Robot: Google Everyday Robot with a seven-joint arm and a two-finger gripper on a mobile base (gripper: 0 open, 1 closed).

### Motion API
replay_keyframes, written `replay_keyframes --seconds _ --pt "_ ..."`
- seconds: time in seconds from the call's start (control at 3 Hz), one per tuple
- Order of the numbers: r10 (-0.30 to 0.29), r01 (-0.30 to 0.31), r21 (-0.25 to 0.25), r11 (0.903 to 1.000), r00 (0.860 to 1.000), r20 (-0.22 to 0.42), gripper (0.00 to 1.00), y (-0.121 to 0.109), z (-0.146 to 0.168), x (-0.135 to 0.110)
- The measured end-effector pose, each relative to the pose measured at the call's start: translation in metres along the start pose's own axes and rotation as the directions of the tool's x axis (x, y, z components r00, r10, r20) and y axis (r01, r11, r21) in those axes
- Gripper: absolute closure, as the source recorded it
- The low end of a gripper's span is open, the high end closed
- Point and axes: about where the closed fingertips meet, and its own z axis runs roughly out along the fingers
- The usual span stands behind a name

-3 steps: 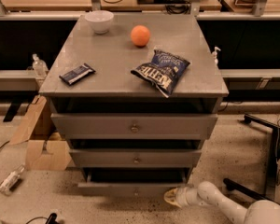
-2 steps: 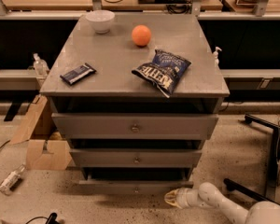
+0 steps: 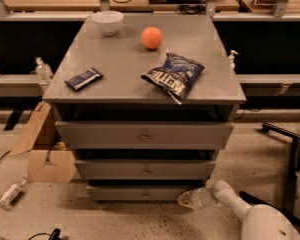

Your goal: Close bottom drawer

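The bottom drawer is the lowest grey front of the cabinet, low and narrow with a small round knob. It stands only slightly out from the cabinet, under the two taller drawer fronts. My gripper is at floor level at the drawer's right front corner, against its front panel. The white arm runs from it toward the lower right.
The cabinet top holds a white bowl, an orange ball, a dark chip bag and a dark snack bar. A cardboard box and a bottle lie at left. Chair legs stand at right.
The bottom drawer has slid in toward the cabinet. My gripper has followed it inward along its right front corner.
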Motion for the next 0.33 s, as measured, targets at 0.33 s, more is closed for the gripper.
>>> replay_keyframes --seconds 0.33 --pt "0.0 0.0 0.0 1.0 1.0 0.0 1.0 0.0073 -0.0021 -0.0007"
